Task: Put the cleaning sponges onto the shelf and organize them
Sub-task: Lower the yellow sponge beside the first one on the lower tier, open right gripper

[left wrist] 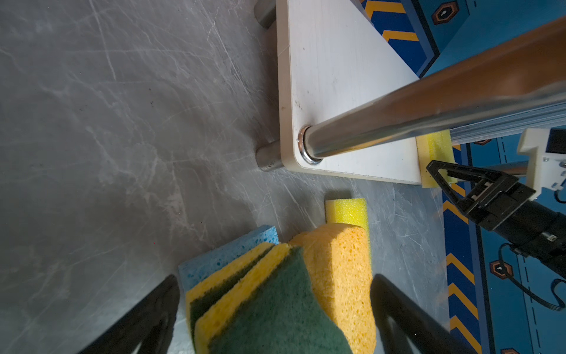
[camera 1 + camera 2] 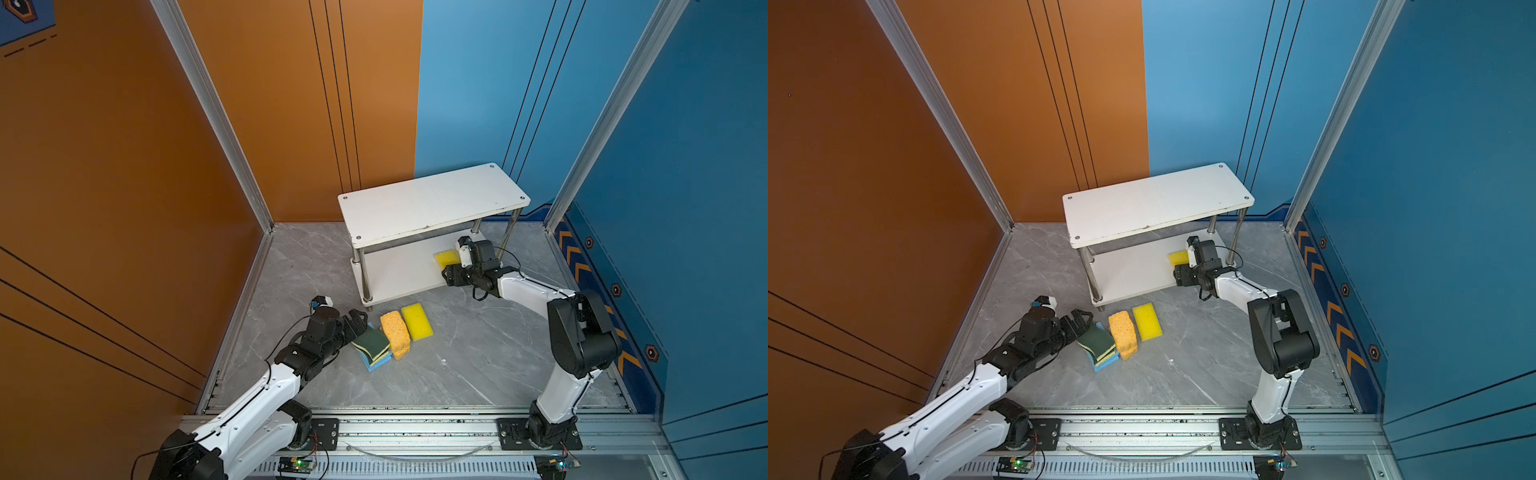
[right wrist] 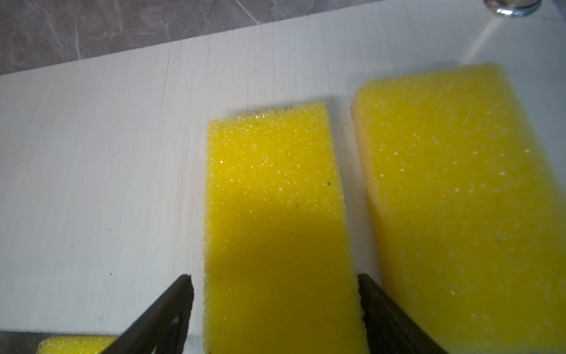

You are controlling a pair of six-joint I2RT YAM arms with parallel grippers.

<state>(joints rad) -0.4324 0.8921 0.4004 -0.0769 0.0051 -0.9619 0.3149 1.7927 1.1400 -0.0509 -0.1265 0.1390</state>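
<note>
While spread loose around one yellow sponge (image 3: 272, 184) lying between the right gripper's (image 3: 274, 275) tips on the lower board of the shelf (image 2: 395, 270), second sponge (image 3: 453, 199) just beside, hardly begun: farther off, floor pile (image 2: 395, 332) unshelved, flanked by the spread left gripper (image 1: 274, 282).

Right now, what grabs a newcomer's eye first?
Two bright yellow sponges lie side by side on the lower board of the shelf, one flanked by the open right gripper. In front, the open left gripper straddles a pile of sponges, green-topped, blue and orange, on the tabletop.
</note>
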